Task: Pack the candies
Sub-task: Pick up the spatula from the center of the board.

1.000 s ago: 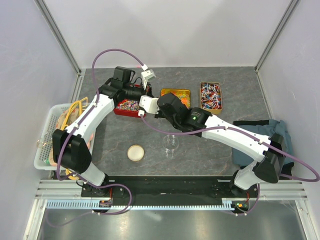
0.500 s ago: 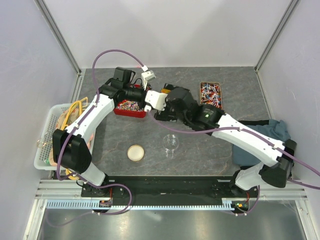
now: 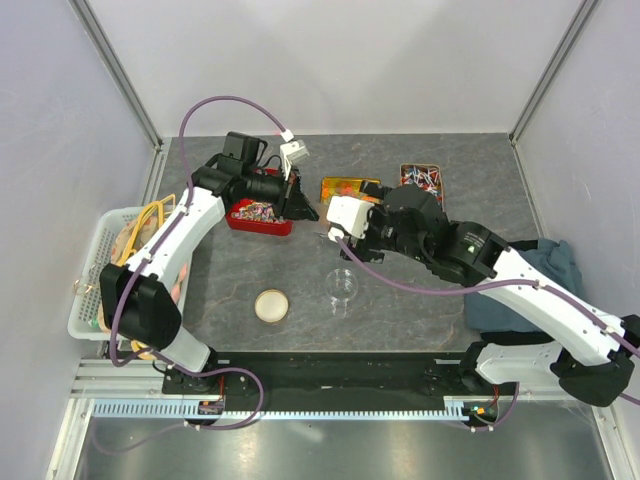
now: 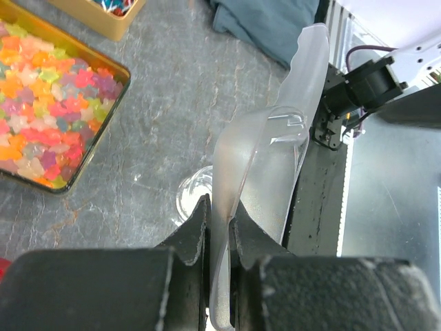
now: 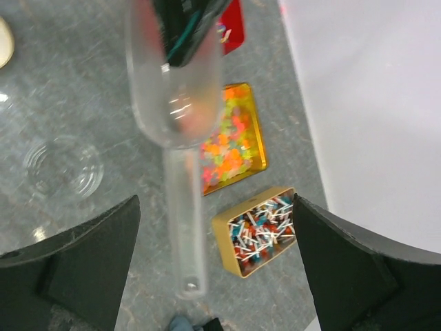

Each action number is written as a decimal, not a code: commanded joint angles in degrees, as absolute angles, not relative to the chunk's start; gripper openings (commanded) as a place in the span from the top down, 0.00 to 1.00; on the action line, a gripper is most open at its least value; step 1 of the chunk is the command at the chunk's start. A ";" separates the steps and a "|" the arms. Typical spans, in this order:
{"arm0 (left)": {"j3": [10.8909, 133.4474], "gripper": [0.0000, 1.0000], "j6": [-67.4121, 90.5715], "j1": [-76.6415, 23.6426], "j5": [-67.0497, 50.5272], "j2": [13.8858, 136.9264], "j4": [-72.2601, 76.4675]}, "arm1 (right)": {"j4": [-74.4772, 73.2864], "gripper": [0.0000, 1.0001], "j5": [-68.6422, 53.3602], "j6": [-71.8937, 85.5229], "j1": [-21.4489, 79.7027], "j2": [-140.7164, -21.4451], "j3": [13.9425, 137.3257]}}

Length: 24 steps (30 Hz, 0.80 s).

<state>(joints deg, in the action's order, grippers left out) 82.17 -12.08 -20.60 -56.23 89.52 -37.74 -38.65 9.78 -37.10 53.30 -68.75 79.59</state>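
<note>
Left gripper [image 4: 219, 222] is pinching a clear scoop [image 4: 265, 158] by its edge. It sits beside the red tray [image 3: 255, 228] of candies [image 3: 255, 210], toward the table's back-left corner. Right gripper [image 5: 215, 203] has its fingers spread wide, near the gold tin [image 3: 350, 187] at the back edge.

No words, numbers or signs can be read anywhere. The wrappers of the candies [image 3: 256, 211] are too small to show any print.
</note>
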 commanded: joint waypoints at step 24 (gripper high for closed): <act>84.29 0.98 -21.62 -20.83 -64.77 84.38 -45.53 | -37.79 0.31 -2.02 -35.16 52.38 -74.09 81.47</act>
<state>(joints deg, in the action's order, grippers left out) 84.03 -18.20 -20.60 -61.65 86.46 -43.72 -39.92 0.23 -36.73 52.58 -73.30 76.66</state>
